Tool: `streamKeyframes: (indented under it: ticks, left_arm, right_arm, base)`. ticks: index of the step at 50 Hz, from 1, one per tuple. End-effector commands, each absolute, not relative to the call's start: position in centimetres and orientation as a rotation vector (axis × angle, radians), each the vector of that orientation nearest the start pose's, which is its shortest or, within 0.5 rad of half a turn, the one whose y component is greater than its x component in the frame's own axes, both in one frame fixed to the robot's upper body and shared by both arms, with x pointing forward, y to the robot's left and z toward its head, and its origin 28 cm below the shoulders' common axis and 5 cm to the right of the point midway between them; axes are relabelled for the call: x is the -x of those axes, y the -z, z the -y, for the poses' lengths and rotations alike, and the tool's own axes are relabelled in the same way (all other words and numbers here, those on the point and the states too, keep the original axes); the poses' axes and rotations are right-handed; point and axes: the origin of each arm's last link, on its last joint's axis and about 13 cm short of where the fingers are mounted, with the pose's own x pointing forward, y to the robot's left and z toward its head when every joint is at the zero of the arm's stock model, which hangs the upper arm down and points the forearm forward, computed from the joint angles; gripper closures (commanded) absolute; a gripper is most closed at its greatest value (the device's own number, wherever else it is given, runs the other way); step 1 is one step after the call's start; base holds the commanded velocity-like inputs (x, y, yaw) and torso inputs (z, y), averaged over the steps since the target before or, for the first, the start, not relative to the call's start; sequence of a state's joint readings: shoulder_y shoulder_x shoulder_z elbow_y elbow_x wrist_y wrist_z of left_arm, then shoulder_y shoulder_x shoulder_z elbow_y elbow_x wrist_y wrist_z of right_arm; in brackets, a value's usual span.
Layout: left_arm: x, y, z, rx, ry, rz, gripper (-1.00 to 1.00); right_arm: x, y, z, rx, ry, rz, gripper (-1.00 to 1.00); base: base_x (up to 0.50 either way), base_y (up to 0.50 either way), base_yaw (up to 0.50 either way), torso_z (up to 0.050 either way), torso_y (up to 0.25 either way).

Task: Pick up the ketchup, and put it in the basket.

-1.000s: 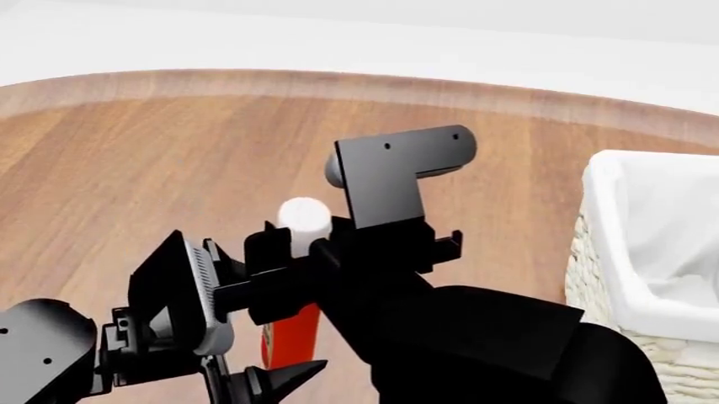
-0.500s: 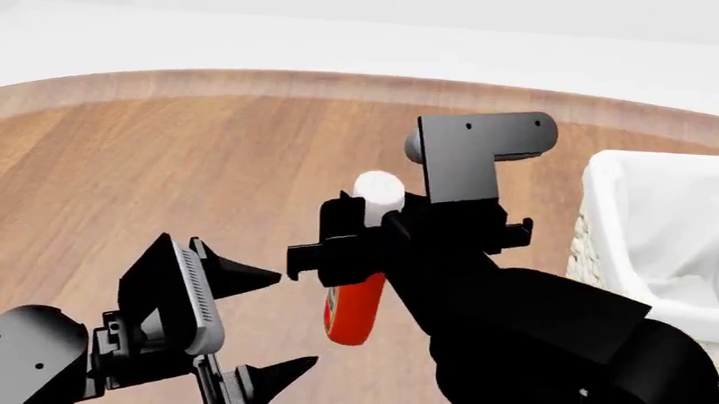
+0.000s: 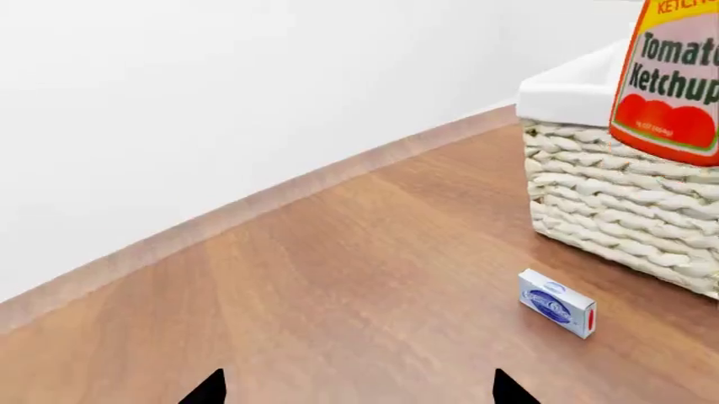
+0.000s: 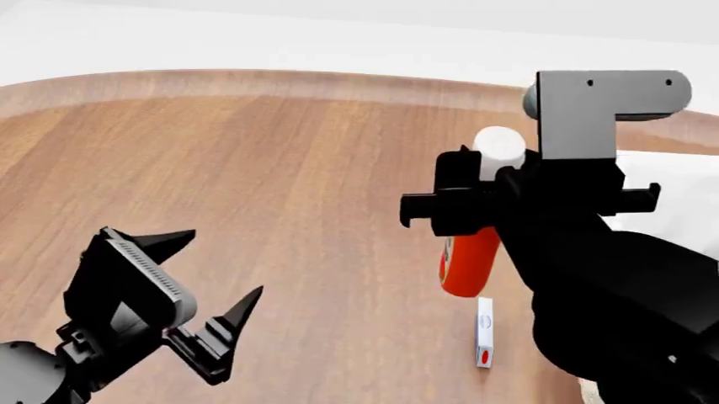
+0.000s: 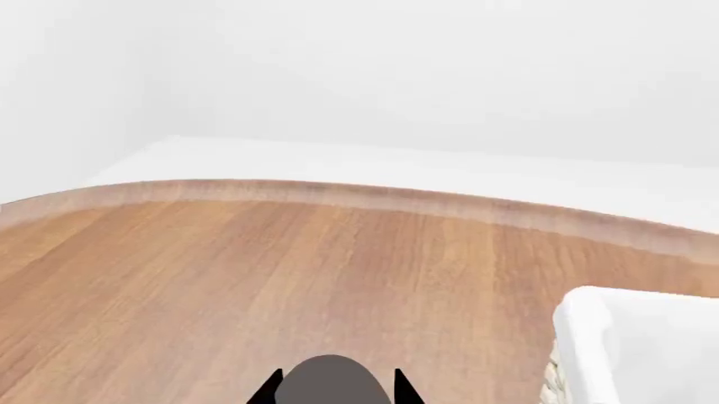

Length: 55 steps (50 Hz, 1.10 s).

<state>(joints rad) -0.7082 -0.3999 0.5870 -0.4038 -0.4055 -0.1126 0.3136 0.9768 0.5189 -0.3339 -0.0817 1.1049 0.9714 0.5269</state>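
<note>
Wooden surface below, basket as landmark. Ketchup aloft just short of its rim, pinched near the cap by right gripper, fingers closed. Left gripper wide open, empty. Could clip the rim or slip if carried too low, landing beside small box

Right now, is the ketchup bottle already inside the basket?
No, the right gripper holds the ketchup in the air above the wooden table, beside the basket, not in it.
</note>
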Motion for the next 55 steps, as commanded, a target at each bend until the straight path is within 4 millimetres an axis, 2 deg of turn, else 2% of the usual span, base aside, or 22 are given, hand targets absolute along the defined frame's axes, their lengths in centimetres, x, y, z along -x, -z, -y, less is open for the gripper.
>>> streamKeyframes:
  ticks: [1, 8, 15, 31, 45, 55]
  left_arm:
    - [-32.0, -8.1, -24.9, -0.236, 0.335, 0.007, -1.00]
    - [-30.9, -7.4, -25.2, -0.231, 0.232, 0.002, -1.00]
    - [-29.8, -6.9, -25.4, -0.253, 0.153, 0.002, -1.00]
    - [-28.1, -6.1, -25.5, -0.208, 0.111, -0.004, -1.00]
    - [-27.4, -6.1, -25.1, -0.233, 0.106, 0.034, -1.00]
    - [-27.0, -6.2, -25.5, -0.207, 0.097, 0.038, -1.00]
  right_arm:
    - [-32.2, -26.5, 15.4, 0.021, -0.025, -0.123, 1.00]
    - [-32.5, -29.0, 17.1, 0.014, 0.054, -0.068, 1.00]
    - [-32.7, -30.6, 18.7, 0.030, 0.130, -0.027, 1.00]
    - [-33.5, -31.5, 21.3, 0.044, 0.265, -0.013, 1.00]
    - [-35.0, -30.7, 22.6, 0.077, 0.333, -0.035, 1.00]
    - [-37.5, -27.7, 23.3, 0.109, 0.347, -0.076, 1.00]
  base:
    - [0.00, 0.00, 0.00, 0.000, 0.000]
    - [0.00, 0.00, 0.00, 0.000, 0.000]
    - [0.00, 0.00, 0.00, 0.000, 0.001]
    - [0.00, 0.00, 0.00, 0.000, 0.000]
    - [0.00, 0.00, 0.00, 0.000, 0.001]
    - [0.00, 0.00, 0.00, 0.001, 0.000]
